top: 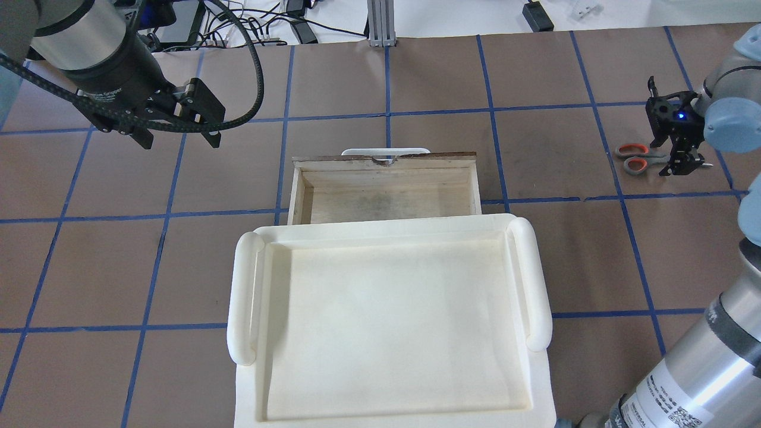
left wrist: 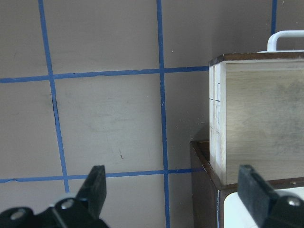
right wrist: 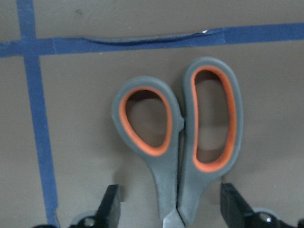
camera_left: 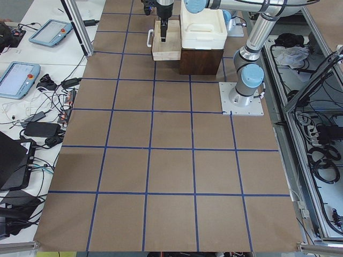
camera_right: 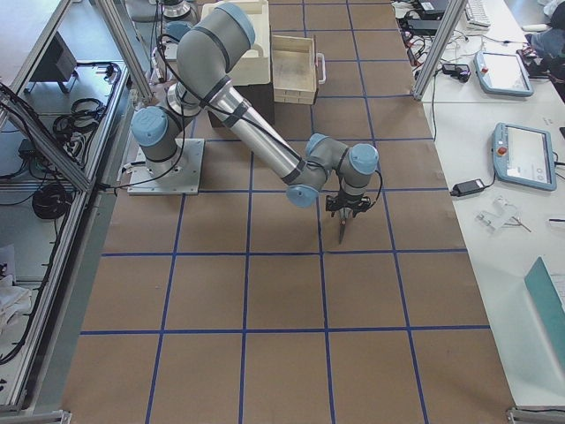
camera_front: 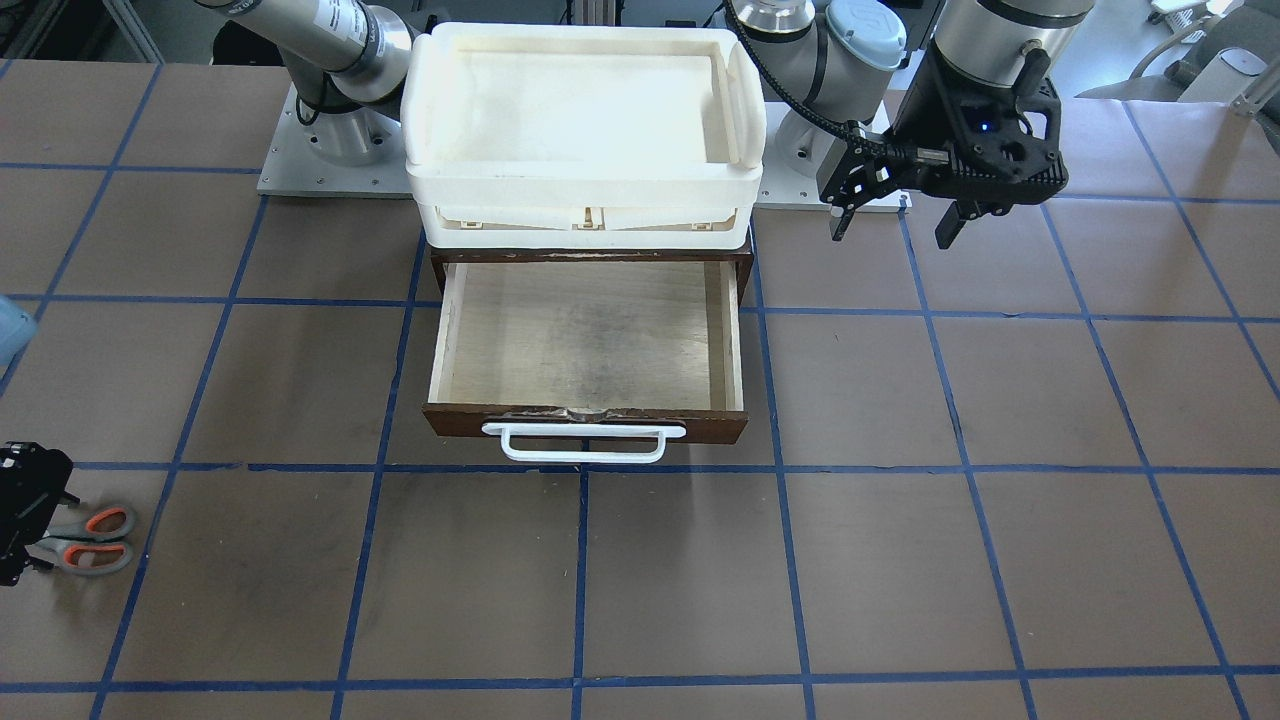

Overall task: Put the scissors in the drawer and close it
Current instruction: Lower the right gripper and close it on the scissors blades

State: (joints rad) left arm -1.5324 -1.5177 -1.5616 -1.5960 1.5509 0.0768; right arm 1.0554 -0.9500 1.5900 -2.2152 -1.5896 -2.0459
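Observation:
The scissors [right wrist: 178, 142], with grey handles lined orange, lie flat on the table at the far right of the overhead view [top: 631, 157]. My right gripper [right wrist: 173, 211] is open and low over them, one finger on each side of the handle necks near the pivot, the blades sticking out past the gripper [camera_front: 20, 555]. The dark brown drawer [camera_front: 585, 420] is pulled open, its pale interior empty and its white handle [camera_front: 585, 445] on the front. My left gripper [top: 179, 141] is open and empty, hovering beside the drawer [left wrist: 256, 118].
A white plastic tray [camera_front: 585, 180] sits on top of the brown cabinet behind the drawer, its rim overhanging the cabinet [top: 244, 285]. Blue tape lines grid the brown tabletop. The scissors lie well in from the table's edge.

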